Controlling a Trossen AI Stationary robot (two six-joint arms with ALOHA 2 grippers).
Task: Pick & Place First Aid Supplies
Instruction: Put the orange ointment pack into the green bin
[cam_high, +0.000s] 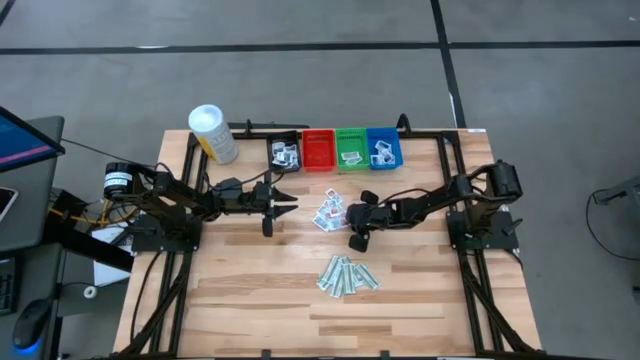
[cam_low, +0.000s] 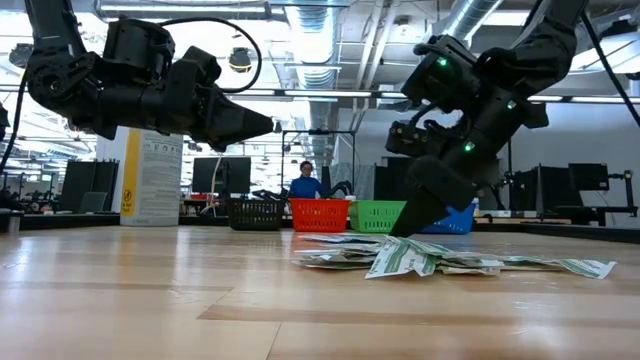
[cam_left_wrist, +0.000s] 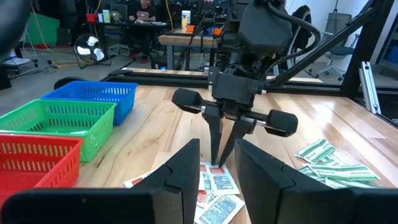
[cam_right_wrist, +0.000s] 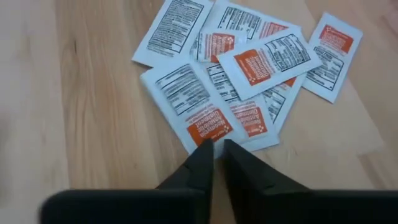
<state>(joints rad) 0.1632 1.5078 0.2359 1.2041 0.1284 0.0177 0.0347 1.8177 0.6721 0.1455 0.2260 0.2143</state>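
Note:
Several white packets with red and dark print (cam_right_wrist: 249, 68) lie overlapping on the wooden table (cam_high: 250, 290); they also show in the high view (cam_high: 328, 213). My right gripper (cam_right_wrist: 217, 148) points down at the pile's edge, its fingers nearly together on one packet; it also shows in the left wrist view (cam_left_wrist: 219, 163). A heap of pale-green strips (cam_high: 347, 277) lies nearer the front edge. My left gripper (cam_high: 287, 203) hovers open and empty left of the white pile, above the table, pointing at it. My right gripper has its fingertips at the near corner of one white packet with red print (cam_right_wrist: 204, 132), at the pile's edge. The fingers come from above, slanting down. The packet lies flat on the table. Whether its edge is between the tips, I cannot tell for sure.
Four small bins stand in a row at the far edge: black (cam_high: 285, 152), red (cam_high: 318, 150), green (cam_high: 351, 148), blue (cam_high: 384, 148). A white canister with a yellow label (cam_high: 213, 133) stands at the far left. A person sits in the room beyond (cam_low: 303, 182).

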